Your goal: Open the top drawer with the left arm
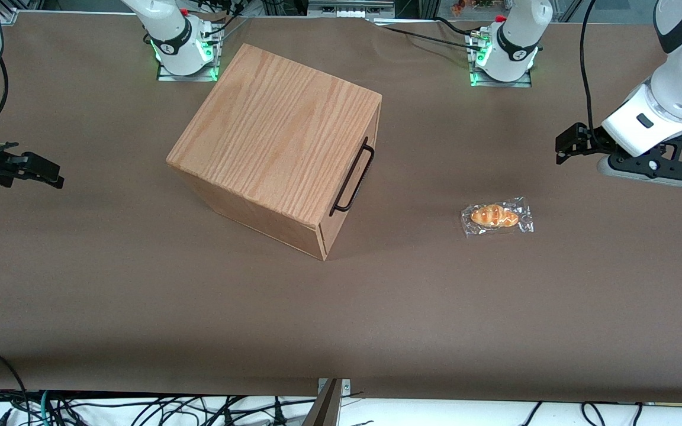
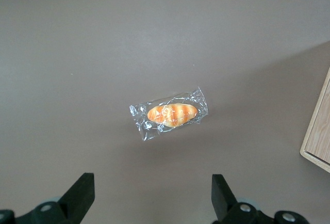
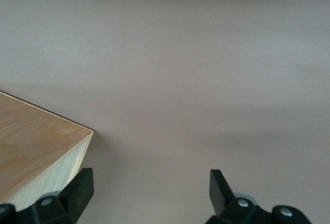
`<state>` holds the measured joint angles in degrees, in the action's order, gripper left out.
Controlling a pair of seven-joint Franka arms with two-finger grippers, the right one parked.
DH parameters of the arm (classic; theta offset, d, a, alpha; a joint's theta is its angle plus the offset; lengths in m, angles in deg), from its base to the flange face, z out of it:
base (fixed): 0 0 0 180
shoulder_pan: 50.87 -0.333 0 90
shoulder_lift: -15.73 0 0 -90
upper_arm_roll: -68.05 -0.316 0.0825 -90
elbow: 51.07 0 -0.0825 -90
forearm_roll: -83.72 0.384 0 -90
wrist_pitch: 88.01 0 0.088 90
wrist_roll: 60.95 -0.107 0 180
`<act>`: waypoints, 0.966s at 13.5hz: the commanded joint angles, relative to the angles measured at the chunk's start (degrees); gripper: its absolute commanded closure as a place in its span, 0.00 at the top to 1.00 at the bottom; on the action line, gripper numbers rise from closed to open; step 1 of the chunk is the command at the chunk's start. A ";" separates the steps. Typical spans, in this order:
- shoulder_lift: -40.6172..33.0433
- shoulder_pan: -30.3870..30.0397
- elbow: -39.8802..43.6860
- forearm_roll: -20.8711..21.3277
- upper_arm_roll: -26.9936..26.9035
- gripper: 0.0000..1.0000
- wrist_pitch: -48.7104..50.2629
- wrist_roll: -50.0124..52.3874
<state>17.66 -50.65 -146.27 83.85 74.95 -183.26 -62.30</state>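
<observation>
front view shows the gripper [image 1: 567, 145] spread apart above the desk [image 1: 140, 307], well apart from the top drawer [image 1: 350, 177], not yet reaching its handle [image 1: 353, 177].

White left arm [image 1: 666, 112], dark grey joint caps, black cable; black two-finger claw [image 1: 566, 148], fingers apart.

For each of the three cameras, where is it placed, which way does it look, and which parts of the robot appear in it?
Front view: placed high at the table's edge, facing both arms; it shows the wooden box, its top drawer shut, and the left arm with its hand raised above the table.
Left wrist view: looks down past the open hand's fingers onto a wrapped bread roll.
Right wrist view: looks down past the parked hand onto the box corner.
Shared: the roll and the box show in both the front and left wrist views.
</observation>
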 commanded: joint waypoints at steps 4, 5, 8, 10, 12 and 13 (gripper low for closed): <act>0.80 0.05 1.59 1.54 0.13 1.00 1.13 0.12; 0.89 0.05 1.59 1.45 0.13 1.00 1.13 -0.05; 1.07 0.05 1.50 1.54 0.13 1.00 1.21 -0.22; 1.07 -0.04 1.50 1.54 0.13 1.00 1.21 -0.49; 1.07 0.05 1.50 1.54 0.13 1.00 1.21 -0.40; 1.07 0.05 1.50 1.54 0.13 1.00 1.21 -0.58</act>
<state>18.23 -50.66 -146.26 83.85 74.95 -183.26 -62.26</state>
